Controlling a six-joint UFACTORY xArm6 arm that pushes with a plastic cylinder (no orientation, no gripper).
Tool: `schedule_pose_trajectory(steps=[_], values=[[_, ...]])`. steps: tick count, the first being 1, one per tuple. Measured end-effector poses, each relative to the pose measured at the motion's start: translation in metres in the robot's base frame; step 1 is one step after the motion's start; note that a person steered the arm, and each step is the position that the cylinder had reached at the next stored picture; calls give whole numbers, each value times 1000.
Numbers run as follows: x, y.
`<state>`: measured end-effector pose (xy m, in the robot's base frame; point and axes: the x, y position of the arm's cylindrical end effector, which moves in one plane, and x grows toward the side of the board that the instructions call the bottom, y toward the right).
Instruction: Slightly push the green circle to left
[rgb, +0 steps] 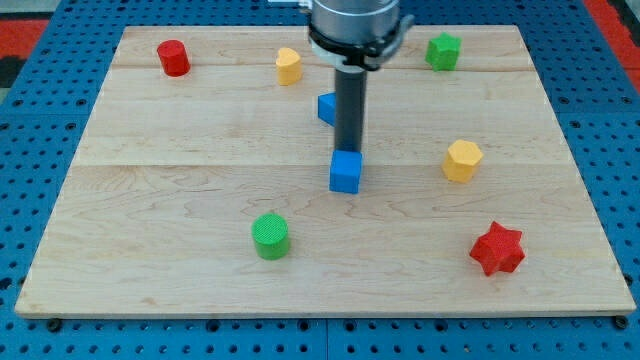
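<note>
The green circle (270, 236) is a short green cylinder in the lower middle-left of the wooden board (180, 180). My rod comes down from the view's top centre. My tip (347, 152) ends right behind a blue cube (345, 172), touching or nearly touching its top edge. The tip is up and to the right of the green circle, well apart from it. A second blue block (326, 107) is partly hidden behind the rod.
A red cylinder (173, 57) sits at the top left, a yellow block (289, 66) at the top centre-left, a green star-like block (443, 50) at the top right, a yellow hexagon (462, 160) at the right, a red star (497, 249) at the lower right.
</note>
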<state>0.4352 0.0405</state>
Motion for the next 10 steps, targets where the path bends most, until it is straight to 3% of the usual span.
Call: schedule_pose_trajectory(steps=[1, 3, 4, 7, 8, 9, 10], values=[[46, 38], [115, 19], [116, -32], [106, -49], [134, -75], [137, -142], [117, -153]])
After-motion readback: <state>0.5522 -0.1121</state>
